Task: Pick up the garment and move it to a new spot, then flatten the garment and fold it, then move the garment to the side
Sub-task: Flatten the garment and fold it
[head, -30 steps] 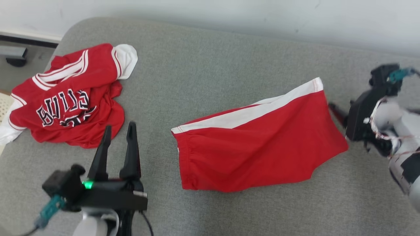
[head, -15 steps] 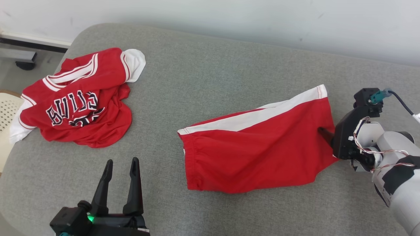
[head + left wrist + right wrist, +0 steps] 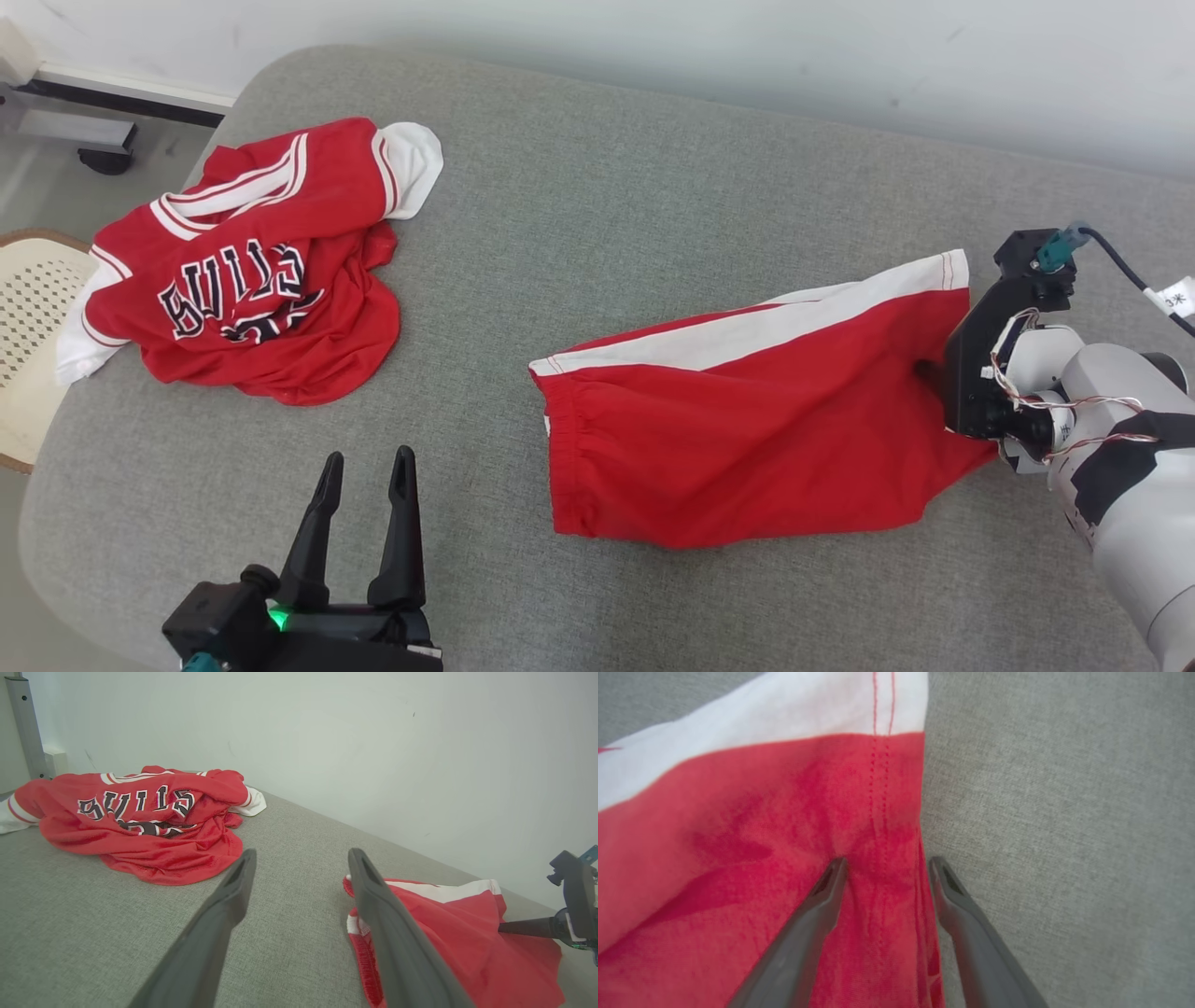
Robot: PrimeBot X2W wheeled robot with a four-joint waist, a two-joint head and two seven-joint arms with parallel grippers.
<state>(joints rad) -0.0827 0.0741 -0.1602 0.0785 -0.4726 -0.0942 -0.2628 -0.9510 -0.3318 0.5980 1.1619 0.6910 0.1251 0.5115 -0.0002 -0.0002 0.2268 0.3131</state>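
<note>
The garment, red shorts (image 3: 747,420) with a white side stripe, lies spread on the grey cushion (image 3: 653,187), waistband to the left. My right gripper (image 3: 929,373) is at the shorts' right hem. In the right wrist view my right gripper (image 3: 887,861) is open and pressed down on the shorts (image 3: 761,835), with one finger on the red cloth and the other at the hem's edge. My left gripper (image 3: 367,457) stands open near the front edge, left of the waistband, nothing between its fingers. From the left wrist, the left gripper (image 3: 302,854) points between the shorts (image 3: 458,933) and a jersey.
A crumpled red and white jersey (image 3: 252,280) lies at the cushion's back left, also seen as the jersey (image 3: 149,812) from the left wrist. A pale perforated chair (image 3: 28,327) stands off the left edge. A white wall runs behind. Bare cushion lies between the two garments.
The head camera has shifted. My right gripper has moved left from beside the shorts onto their right hem. The left gripper has stayed open and moved a little toward the front.
</note>
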